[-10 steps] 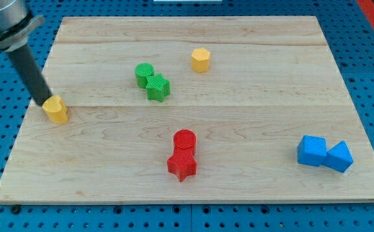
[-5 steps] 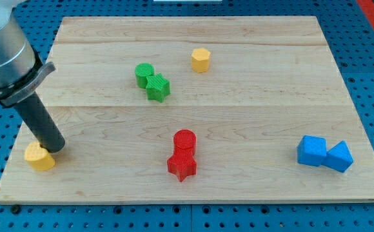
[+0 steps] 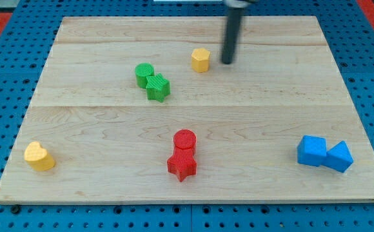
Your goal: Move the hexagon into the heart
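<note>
The robot's dark rod comes down from the view's top edge, and its tip (image 3: 227,62) stands on the pale wooden board (image 3: 284,90) just to the view's right of the small yellow hexagon block (image 3: 201,59), near it but with a sliver of bare wood between, so the two look apart and not touching. There is no hand to open or close here; the rod carries nothing and simply rests its end on the surface. The hexagon sits in the upper middle of the board, while the yellow heart-shaped block (image 3: 39,156) lies far off near the lower left corner, well apart from it. That geometry is what the coming push turns on: the heart lies down and to the view's left of the hexagon, and the tip is on the hexagon's right side, roughly level with it, so it seems to be on the far side from the target but probably needs to sit a little higher to drive the block along the diagonal. Close to that line stand the green cylinder (image 3: 144,73) and the green star-like block (image 3: 158,87), touching each other, which a straight push may clip. The red cylinder (image 3: 185,138) and red star (image 3: 182,165), and the two blue blocks (image 3: 324,153) at the lower right, lie clear of it.
</note>
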Motion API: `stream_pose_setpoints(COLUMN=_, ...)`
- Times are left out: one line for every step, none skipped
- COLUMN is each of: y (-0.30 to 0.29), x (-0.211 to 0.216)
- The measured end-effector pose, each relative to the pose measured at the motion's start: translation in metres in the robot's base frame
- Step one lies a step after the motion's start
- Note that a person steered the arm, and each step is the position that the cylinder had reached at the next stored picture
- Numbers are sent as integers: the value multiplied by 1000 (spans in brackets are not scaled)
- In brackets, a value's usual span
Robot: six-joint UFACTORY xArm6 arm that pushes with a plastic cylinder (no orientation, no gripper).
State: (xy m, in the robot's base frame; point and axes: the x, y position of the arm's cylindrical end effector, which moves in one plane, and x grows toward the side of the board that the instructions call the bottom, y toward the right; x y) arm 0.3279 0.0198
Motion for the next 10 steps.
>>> stream_pose_setpoints(y=-87, x=-14)
stream_pose_setpoints(y=-139, x=-40)
stream_pose_setpoints(y=-207, x=-25)
stream_pose_setpoints(y=-225, x=-38)
stream_pose_setpoints(y=-252, x=-35)
stream_pose_setpoints(y=-216, x=29)
stream_pose_setpoints(y=-222, x=20)
stream_pose_setpoints(y=-151, x=47)
stream_pose_setpoints(y=-191, x=87)
stream_pose_setpoints(y=-164, x=71)
